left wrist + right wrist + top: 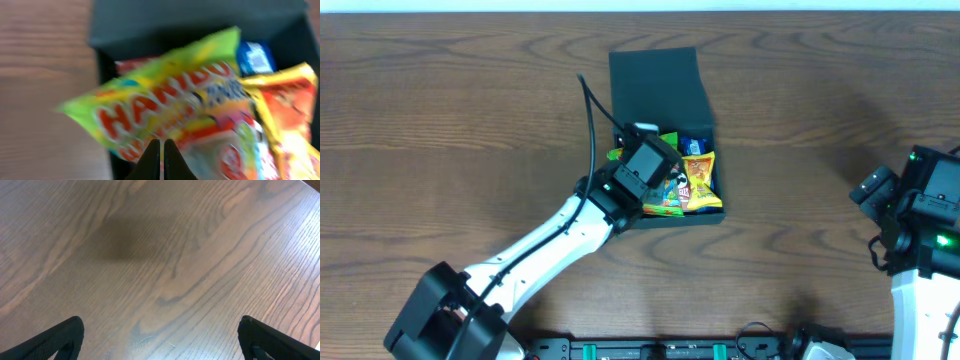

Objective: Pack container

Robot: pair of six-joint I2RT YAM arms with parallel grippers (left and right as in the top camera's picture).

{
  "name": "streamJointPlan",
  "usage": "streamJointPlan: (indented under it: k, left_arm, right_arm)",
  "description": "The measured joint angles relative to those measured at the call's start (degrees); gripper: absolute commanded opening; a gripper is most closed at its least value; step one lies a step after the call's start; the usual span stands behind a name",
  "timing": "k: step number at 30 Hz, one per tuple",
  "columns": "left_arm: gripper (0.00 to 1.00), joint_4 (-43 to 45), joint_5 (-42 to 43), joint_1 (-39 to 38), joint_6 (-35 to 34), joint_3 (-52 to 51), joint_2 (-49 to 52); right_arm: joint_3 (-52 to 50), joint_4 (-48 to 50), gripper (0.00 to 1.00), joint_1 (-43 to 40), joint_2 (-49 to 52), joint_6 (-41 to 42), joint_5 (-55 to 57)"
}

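Your left pincer (161, 146) is clenched on the green-yellow sweets packet, tips just above the packets (170, 105) in the box (680, 217). It sits mid-desk (150, 255), nearer the far edge, with the flap (655, 85) open rearward. Your right pincer (159, 337) gapes near the right edge. Expect light, stiff, dentable cardboard; take the flap by its free edge.

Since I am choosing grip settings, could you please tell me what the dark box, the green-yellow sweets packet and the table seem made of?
The container: likely cardboard, matte dark finish; flat, crisp-edged panels without glare. The green-yellow packet: probably thin plastic film, glossy, printed and crinkled. The table: wood or wood-look laminate, brown grain lines.
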Motion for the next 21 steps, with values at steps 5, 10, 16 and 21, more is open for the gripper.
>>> streamJointPlan:
  k: [5, 10, 16, 21]
  left_arm:
    - [0.06, 0.5, -3.2, 1.9, 0.3, 0.0, 0.0]
    - [0.06, 1.4, -4.0, 2.8, 0.7, 0.0, 0.5]
    - [0.06, 5.0, -2.6, 2.8, 0.9, 0.1, 4.4]
    - [0.06, 7.2, -2.3, 2.8, 0.9, 0.3, 7.7]
  right_arm:
    - [0.0, 0.0, 0.99, 0.0, 0.0, 0.0, 0.0]
    - [0.0, 0.0, 0.99, 0.0, 0.0, 0.0, 0.0]
    - [0.0, 0.0, 0.99, 0.0, 0.0, 0.0, 0.0]
    - [0.0, 0.0, 0.99, 0.0, 0.0, 0.0, 0.0]
